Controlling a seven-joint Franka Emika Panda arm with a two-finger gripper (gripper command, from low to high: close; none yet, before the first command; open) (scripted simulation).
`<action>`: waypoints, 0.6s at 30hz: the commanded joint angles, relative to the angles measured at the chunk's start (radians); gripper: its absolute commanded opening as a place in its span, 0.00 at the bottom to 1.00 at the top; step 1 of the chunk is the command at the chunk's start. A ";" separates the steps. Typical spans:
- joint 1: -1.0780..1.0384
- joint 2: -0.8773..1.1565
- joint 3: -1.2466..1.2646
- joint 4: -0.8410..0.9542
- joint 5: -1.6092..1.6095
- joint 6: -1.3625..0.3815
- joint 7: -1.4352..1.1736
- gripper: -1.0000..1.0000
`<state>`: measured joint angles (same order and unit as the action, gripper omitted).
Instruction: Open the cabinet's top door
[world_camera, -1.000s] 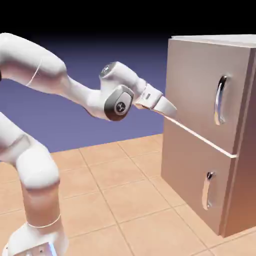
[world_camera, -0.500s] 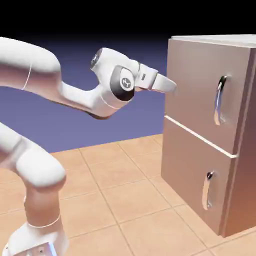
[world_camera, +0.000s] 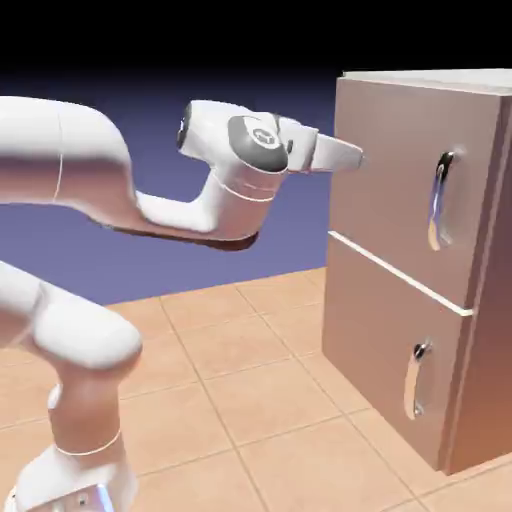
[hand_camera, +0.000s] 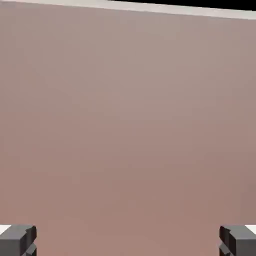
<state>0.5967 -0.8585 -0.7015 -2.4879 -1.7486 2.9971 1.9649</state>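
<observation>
Floor (world_camera: 245, 375): pale orange tiles, thin grout lines
On floor, exterior view's right: cabinet (world_camera: 400, 270), upright
On floor, exterior view's left: arm's base (world_camera: 75, 478), apparently; its foot is cut off

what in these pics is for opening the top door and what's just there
For the job:
- cabinet
- top door
- its long curved silver handle
- hand, open

Just there:
- lower door with its shorter silver handle
- tiled floor
</observation>
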 joint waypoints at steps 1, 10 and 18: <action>0.015 -0.007 -0.017 0.008 -0.044 -0.001 0.030 0.50; 0.145 -0.072 -0.175 0.080 -0.435 -0.010 0.304 0.50; 0.262 -0.129 -0.314 0.144 -0.783 -0.018 0.548 0.50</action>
<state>0.8585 -0.9876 -1.0156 -2.3438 -2.5314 2.9792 2.5128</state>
